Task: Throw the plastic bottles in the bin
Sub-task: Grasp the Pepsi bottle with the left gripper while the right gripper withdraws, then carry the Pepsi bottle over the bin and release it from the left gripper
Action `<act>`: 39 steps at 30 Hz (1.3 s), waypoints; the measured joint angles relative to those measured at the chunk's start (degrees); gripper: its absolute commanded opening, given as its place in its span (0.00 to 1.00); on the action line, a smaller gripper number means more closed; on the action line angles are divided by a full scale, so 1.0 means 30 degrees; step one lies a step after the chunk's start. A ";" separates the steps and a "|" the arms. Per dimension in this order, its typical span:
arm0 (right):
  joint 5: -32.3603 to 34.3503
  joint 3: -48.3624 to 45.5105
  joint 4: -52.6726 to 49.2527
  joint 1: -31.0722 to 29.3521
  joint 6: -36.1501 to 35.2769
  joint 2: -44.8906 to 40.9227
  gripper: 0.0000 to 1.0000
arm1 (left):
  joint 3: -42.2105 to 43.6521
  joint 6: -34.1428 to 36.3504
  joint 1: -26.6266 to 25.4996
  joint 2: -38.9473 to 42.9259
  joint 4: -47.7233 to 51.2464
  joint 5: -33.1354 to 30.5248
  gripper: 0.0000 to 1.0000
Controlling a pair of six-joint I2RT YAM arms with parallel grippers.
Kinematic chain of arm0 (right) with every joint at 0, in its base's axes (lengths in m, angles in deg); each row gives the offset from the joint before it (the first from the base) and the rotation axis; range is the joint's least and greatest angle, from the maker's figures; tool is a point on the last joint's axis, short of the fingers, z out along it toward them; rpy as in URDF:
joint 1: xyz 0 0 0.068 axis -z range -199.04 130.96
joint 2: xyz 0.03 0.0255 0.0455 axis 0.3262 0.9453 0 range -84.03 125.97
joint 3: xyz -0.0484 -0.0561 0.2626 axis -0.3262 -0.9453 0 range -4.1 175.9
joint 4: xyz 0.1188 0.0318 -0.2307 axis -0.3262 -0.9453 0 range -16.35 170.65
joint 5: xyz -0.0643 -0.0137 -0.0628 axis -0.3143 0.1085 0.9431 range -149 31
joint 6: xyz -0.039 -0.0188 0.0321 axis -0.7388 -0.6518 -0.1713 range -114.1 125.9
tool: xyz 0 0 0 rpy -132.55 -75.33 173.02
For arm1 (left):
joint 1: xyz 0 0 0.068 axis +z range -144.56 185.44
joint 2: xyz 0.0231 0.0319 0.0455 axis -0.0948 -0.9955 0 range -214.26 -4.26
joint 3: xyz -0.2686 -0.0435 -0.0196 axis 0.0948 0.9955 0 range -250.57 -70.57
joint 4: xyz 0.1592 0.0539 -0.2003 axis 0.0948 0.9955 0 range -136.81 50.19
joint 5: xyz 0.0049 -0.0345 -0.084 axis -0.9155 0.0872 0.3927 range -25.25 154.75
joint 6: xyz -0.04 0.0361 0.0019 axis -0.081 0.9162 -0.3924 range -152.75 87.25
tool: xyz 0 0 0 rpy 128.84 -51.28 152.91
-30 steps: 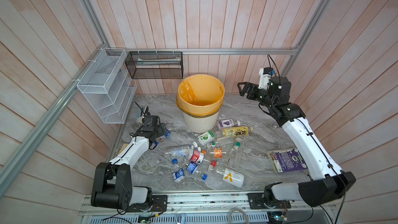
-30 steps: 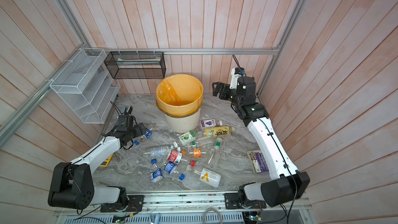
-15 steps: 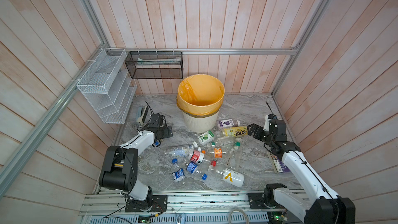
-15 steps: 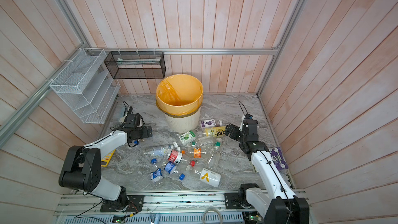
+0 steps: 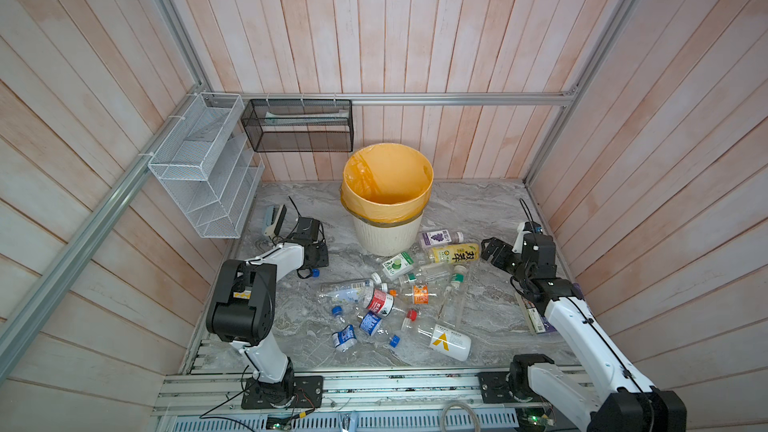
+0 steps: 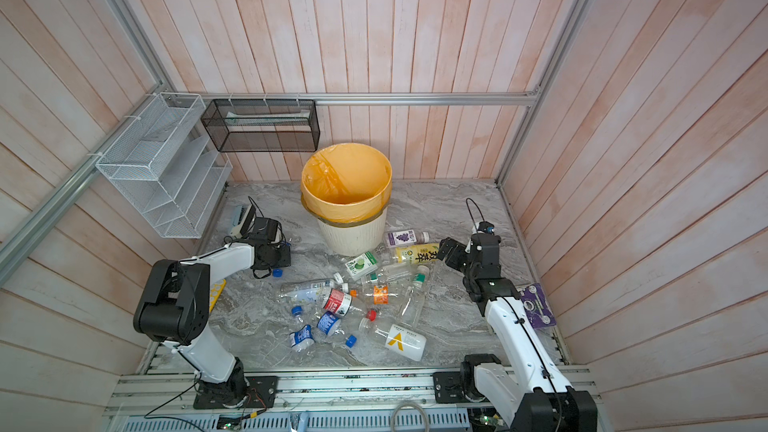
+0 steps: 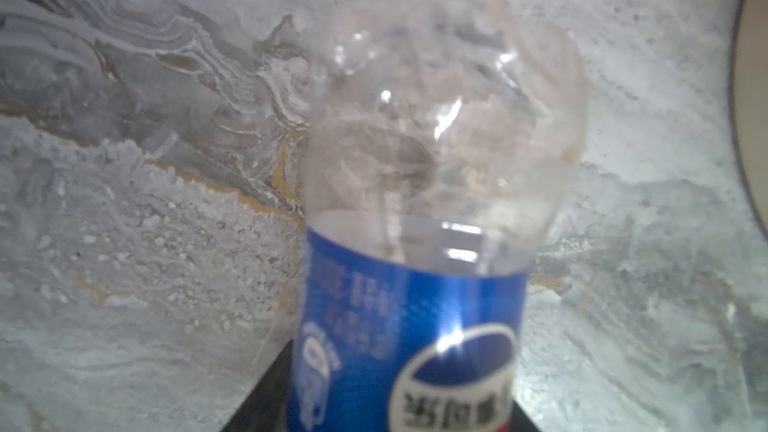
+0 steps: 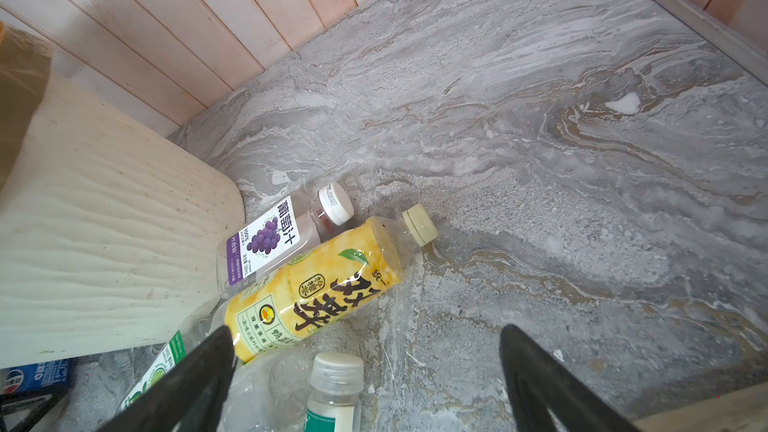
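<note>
The bin (image 5: 386, 238) (image 6: 351, 238), cream-white with a yellow-orange bag, stands at the back middle. Several plastic bottles (image 5: 382, 301) lie scattered in front of it. My left gripper (image 5: 318, 257) (image 7: 395, 409) is low on the floor left of the bin, shut on a clear bottle with a blue label (image 7: 415, 305). My right gripper (image 5: 492, 249) (image 8: 365, 328) is open and empty, just right of a yellow-labelled bottle (image 5: 455, 253) (image 8: 316, 284). A purple grape-label bottle (image 8: 266, 238) lies against the bin wall (image 8: 104, 222). A green-labelled bottle (image 8: 334, 392) lies in front of the bin.
A grey-black stapler (image 5: 274, 220) lies behind the left gripper. A white wire rack (image 5: 208, 168) and a black mesh basket (image 5: 297, 124) hang on the walls. A yellow calculator (image 6: 216, 292) lies under the left arm; a purple packet (image 6: 536, 305) by the right wall.
My left gripper has shut on the blue-labelled bottle, and that arm's elbow has risen. My right arm has come down from beside the bin's rim to the floor by the yellow-labelled bottle.
</note>
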 measured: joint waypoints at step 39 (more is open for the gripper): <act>-0.2120 0.0000 0.0867 0.0000 0.0641 0.0255 0.99 | -2.3503 -0.3060 -0.4146 -0.2382 0.4867 0.4488 1.00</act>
